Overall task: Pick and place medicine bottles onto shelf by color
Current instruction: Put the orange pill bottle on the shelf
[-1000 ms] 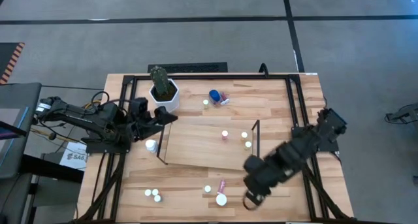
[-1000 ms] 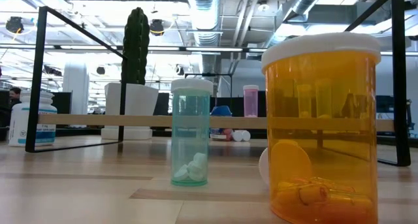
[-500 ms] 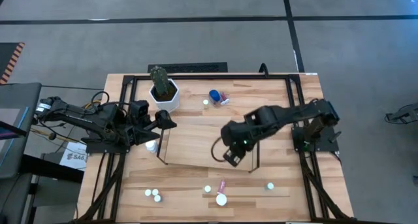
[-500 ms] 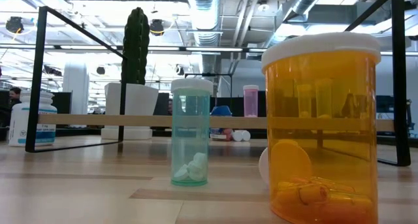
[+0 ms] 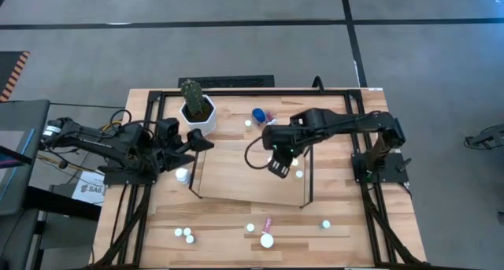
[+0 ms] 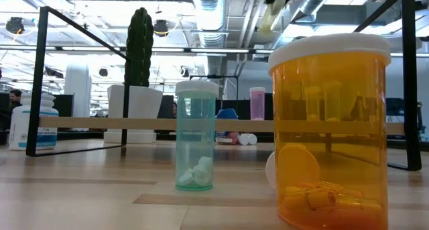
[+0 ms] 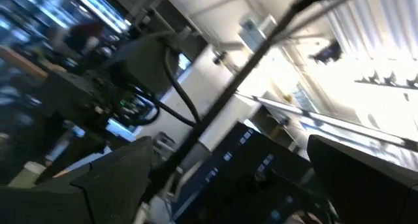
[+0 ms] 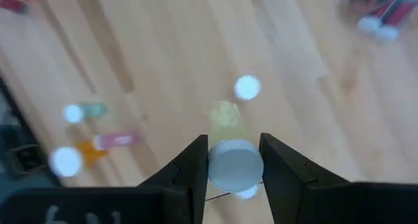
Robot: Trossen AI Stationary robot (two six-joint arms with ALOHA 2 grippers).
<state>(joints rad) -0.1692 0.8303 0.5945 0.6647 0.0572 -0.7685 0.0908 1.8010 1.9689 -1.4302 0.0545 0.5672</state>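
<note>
My right gripper [image 5: 276,166] hangs over the right half of the light-wood shelf [image 5: 236,179], shut on a small yellowish bottle with a white cap [image 8: 232,164]. The bottle also shows at the top of the low view [image 6: 271,15]. Another yellowish bottle [image 5: 298,174] stands on the shelf by its right end panel. A pink bottle [image 6: 257,103] stands on the shelf too. More bottles stand on the table near its front edge [image 5: 267,240]. My left gripper [image 5: 197,142] is open and empty at the shelf's far left corner. My right gripper pinches the yellowish bottle at its white-capped end [image 8: 230,175] between its two fingers [image 8: 192,165]. The fingers come from above, pointing down. The bottle's body [image 8: 224,114] hangs below them, a little tilted, lifted clear above the shelf.
A cactus in a white pot [image 5: 197,109] stands at the far left, with a blue-capped bottle [image 5: 258,115] beside it. Near the front stand an orange bottle [image 6: 328,129] and a teal one [image 6: 196,136]. A black frame [image 5: 358,144] runs round the table.
My right gripper has swung from the table's near right part toward the far edge and the left, and now hangs over the shelf's right half. The yellowish bottle it holds has come into the top of the low view.
</note>
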